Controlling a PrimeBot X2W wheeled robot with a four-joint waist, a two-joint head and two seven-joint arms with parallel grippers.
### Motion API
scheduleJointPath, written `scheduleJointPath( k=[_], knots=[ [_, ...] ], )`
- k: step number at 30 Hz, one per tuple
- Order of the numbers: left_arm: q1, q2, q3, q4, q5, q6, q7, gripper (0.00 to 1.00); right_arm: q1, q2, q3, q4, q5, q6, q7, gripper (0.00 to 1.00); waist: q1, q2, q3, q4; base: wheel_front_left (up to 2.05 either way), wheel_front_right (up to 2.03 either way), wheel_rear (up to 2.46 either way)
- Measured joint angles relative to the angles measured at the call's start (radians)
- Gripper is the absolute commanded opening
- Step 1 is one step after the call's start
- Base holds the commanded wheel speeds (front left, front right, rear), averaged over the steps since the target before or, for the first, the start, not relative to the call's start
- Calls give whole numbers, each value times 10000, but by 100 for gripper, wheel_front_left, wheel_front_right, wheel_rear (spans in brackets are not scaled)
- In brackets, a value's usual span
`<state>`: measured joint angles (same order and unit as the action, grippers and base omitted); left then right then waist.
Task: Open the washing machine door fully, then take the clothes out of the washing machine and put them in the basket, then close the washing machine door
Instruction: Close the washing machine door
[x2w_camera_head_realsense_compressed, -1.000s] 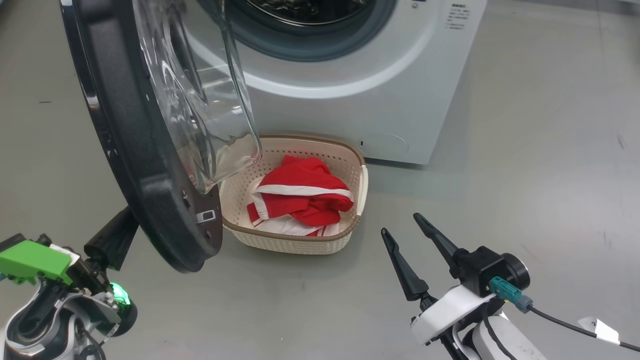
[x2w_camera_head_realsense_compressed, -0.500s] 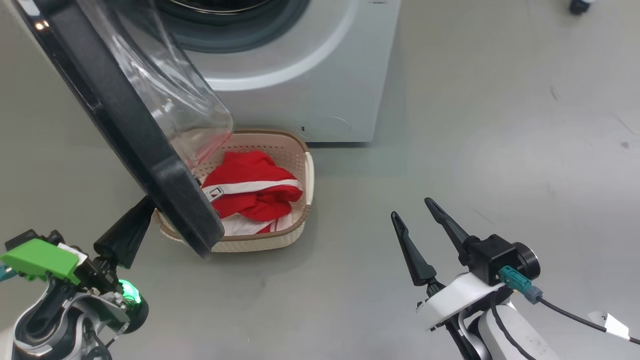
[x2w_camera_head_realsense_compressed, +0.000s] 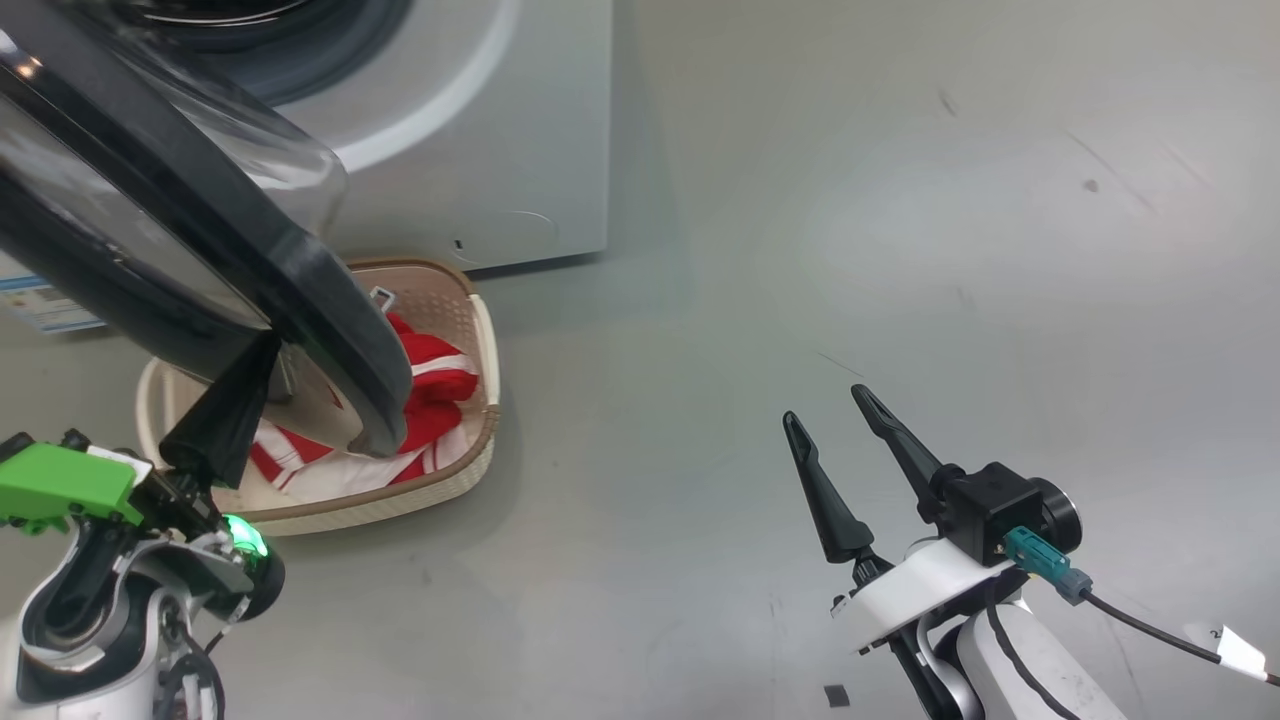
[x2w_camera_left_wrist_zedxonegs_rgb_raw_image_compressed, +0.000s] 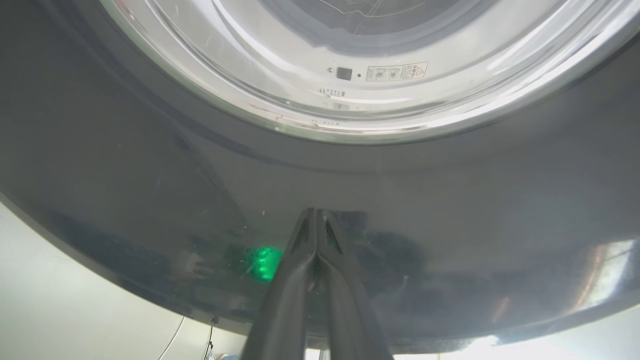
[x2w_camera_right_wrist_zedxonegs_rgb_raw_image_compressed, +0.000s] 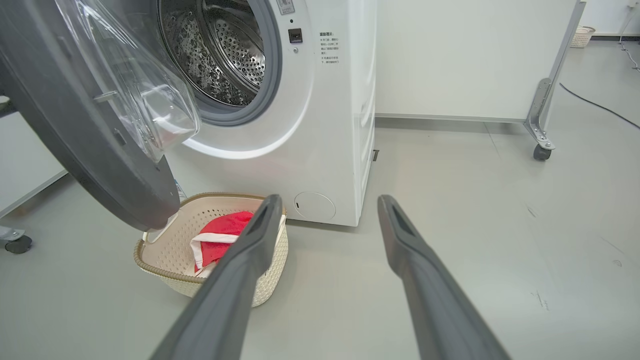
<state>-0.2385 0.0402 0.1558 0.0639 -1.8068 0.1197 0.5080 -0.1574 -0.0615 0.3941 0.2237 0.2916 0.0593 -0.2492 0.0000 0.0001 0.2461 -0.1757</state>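
Two grippers show: our left gripper (x2w_camera_head_realsense_compressed: 263, 347), pressed together, meets the washing machine door (x2w_camera_head_realsense_compressed: 150, 190) above the basket (x2w_camera_head_realsense_compressed: 488, 400); our right gripper (x2w_camera_head_realsense_compressed: 826, 405), spread and empty, sits right of the basket holding the clothes (x2w_camera_head_realsense_compressed: 435, 365).

In basket (x2w_camera_head_realsense_compressed: 489, 350): clothes (x2w_camera_head_realsense_compressed: 435, 375); basket on floor (x2w_camera_head_realsense_compressed: 800, 250) before washing machine (x2w_camera_head_realsense_compressed: 500, 130), beneath door (x2w_camera_head_realsense_compressed: 320, 290).

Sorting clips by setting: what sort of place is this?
Probably a test lab rather than a home: the washing machine stands on a smooth grey floor, beside a white wheeled partition.
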Motion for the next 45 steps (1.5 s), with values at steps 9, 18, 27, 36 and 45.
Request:
scheduleJointPath(
  k=[9, 18, 27, 36, 45],
  knots=[
    [-738, -19, 134, 420, -238, 73, -915, 0, -24, 46, 13, -82, 161, -2, 0, 100, 0, 0, 404, -1031, 0, 0, 0],
    [-1813, -40, 245, 851, -337, 73, -1960, 0, -24, 67, 6, -148, 249, -2, 0, 100, 0, 0, 807, -1839, 0, 0, 0],
    [-2519, -69, -102, 1258, -518, 73, -2364, 0, -23, 128, -226, -255, 328, -107, 0, 100, 0, 0, 981, -2144, 0, 0, 0],
    [-2615, -84, -725, 1662, -915, -31, -2359, 0, -23, 125, -520, -383, 305, -192, 0, 100, 0, 0, 763, -1600, 0, 0, 0],
    [-1929, 54, -2232, 1856, 619, -602, -1820, 0, -23, 29, -802, -449, 163, -167, 0, 100, 0, 0, 443, -789, 0, 0, 0]
  ],
)
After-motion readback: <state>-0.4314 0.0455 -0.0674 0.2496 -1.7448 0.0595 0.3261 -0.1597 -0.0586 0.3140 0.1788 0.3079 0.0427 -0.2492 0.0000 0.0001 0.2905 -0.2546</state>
